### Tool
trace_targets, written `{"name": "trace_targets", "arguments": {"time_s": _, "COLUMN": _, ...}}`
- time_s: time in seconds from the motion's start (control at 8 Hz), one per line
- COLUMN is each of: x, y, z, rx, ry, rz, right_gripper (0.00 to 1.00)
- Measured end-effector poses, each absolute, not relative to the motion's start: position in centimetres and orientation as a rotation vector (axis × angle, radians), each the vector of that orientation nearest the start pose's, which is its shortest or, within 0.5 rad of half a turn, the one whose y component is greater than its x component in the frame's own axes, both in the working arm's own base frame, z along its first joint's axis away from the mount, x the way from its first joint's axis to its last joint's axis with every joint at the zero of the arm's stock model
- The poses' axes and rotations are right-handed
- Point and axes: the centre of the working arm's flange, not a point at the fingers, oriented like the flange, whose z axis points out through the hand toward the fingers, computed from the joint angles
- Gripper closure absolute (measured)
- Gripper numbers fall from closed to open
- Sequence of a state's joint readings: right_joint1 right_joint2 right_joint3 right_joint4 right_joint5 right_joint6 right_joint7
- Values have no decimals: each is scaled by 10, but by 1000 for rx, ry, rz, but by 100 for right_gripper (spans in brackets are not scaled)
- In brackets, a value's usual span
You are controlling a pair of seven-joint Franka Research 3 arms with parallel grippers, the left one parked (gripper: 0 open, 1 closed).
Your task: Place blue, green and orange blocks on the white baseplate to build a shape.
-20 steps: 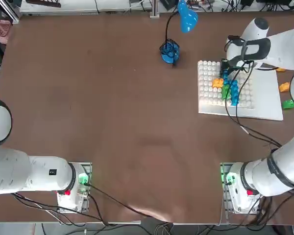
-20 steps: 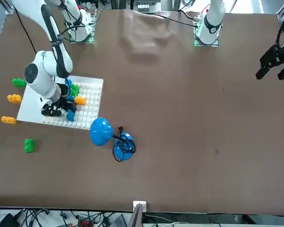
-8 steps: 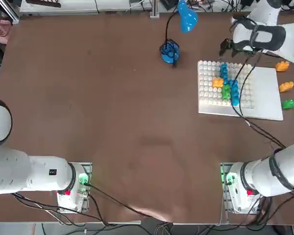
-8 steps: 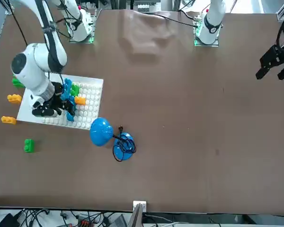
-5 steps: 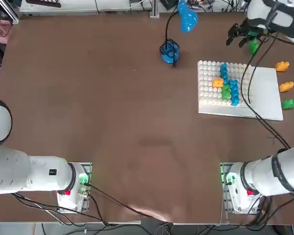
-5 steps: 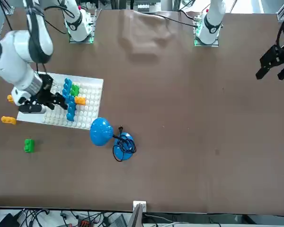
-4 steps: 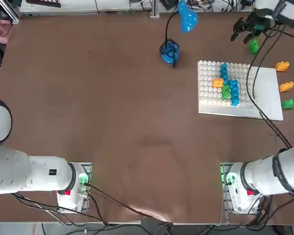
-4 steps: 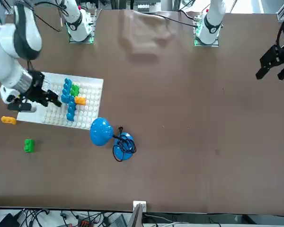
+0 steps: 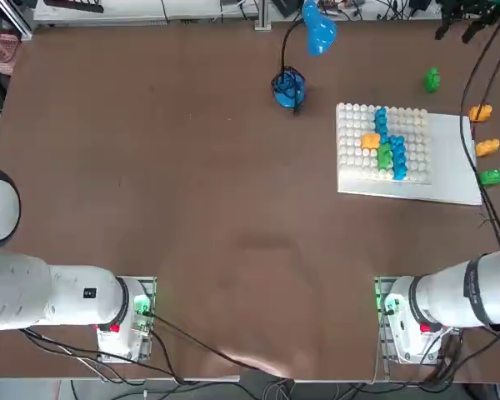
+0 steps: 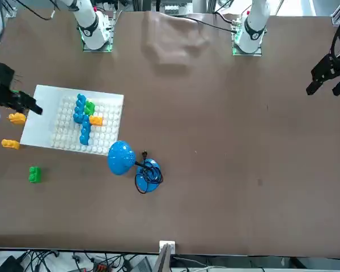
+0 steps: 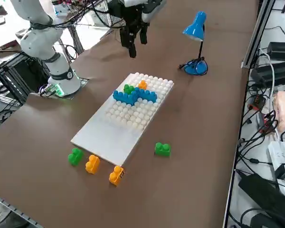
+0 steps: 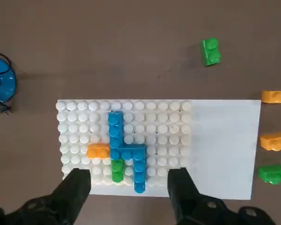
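The white baseplate lies at the table's far right. On its studded part sits the shape: a long blue column with a green and an orange brick joined to it. Loose blocks lie around the plate: a green one beyond it, two orange ones and another green one at its right side. My right gripper hangs high over the plate, open, holding nothing.
A blue gooseneck lamp with its cord stands just left of the plate. The arm's cable trails over the plate's right side. The table edge runs close behind the loose blocks.
My right gripper has lifted off the shape and pulled up and away toward the table's far right corner, staying open. The shape stays on the plate and the loose blocks have not moved.
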State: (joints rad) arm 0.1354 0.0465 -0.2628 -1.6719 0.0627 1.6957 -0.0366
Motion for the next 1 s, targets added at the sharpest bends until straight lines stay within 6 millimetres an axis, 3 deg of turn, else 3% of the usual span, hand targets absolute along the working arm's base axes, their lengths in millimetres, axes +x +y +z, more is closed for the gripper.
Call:
{"name": "trace_targets", "arguments": {"time_s": 0.12, "x": 571, "y": -63, "z": 571, "rx": -3095, "ry": 145, "rz": 15, "right_gripper": 0}}
{"name": "trace_targets", "arguments": {"time_s": 1.0, "x": 582, "y": -56, "z": 568, "rx": -3109, "ry": 128, "rz": 39, "right_gripper": 0}}
